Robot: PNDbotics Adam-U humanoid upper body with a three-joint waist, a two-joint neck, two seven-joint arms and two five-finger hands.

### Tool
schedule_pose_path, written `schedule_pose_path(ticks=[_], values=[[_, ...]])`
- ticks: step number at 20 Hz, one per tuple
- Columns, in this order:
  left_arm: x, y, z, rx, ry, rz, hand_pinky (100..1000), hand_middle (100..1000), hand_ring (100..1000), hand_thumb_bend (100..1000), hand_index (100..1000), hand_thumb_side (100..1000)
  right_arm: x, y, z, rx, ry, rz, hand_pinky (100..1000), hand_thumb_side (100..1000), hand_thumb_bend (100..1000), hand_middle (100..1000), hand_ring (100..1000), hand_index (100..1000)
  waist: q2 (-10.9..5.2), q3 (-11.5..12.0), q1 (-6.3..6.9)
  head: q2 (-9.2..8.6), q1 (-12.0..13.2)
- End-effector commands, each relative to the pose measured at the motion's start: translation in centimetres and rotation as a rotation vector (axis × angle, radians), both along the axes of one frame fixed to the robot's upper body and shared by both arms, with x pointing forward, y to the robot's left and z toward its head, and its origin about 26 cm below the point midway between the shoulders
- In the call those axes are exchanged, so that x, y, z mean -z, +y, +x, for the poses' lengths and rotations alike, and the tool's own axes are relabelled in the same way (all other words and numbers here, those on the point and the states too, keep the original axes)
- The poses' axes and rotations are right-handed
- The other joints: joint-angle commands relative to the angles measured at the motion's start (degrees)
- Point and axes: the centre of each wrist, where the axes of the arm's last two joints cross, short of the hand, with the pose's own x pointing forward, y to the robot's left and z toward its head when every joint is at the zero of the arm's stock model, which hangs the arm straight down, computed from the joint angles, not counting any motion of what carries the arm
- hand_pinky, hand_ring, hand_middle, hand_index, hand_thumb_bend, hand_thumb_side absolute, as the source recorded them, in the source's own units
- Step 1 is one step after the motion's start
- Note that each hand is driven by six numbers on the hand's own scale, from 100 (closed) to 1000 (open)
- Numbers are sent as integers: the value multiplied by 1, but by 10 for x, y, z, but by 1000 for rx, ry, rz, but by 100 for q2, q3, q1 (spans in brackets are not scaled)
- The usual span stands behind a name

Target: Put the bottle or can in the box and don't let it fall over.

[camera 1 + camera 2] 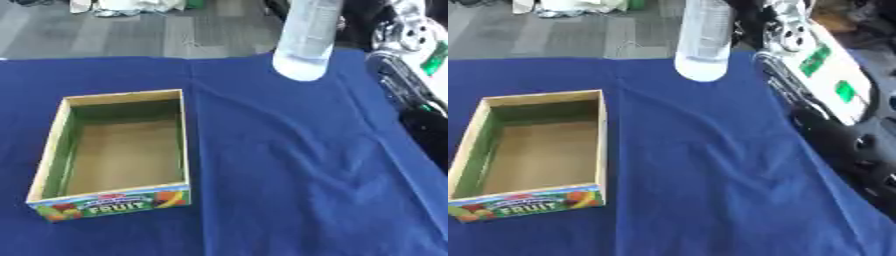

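My right arm (824, 75) comes in from upper right, silver joints and green-marked panel showing; the hand itself is hidden up near the top edge, so I can't tell whether my fingers are curled or straight. Bottle (703, 42), clear plastic, hangs just left of my arm's upper end, base toward the camera, top cut off by the frame. Can't see what touches it. It's above the far edge of the blue cloth (710, 165), base clear of the cloth as far as I can judge. Box (122, 150) sits well down-left from the bottle, open top, cardboard floor bare, green inner walls, FRUIT label on the near wall. Bottle is not in the box. My left hand doesn't show anywhere.
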Motion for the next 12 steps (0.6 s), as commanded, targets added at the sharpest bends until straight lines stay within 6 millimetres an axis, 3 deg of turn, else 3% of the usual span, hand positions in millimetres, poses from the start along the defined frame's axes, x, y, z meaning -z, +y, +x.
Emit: schedule_pose_path(ticks=[1,6,12], values=[[-18,0,-4,-18,-71,2,894,1000,1000,586,741,550,-2,1,18,42,-21,5,679,470,100,492,377,162,-52,66,25,-85,-158],[-30,-7,-5,-4,-127,-13,893,1000,1000,587,740,544,6,0,43,103,-76,1,672,470,100,484,373,164,27,299,45,-123,-437],[-48,-20,-2,48,-194,-22,893,1000,1000,585,740,542,2,8,56,113,-153,-18,667,470,100,481,374,166,224,713,10,-243,-749]])
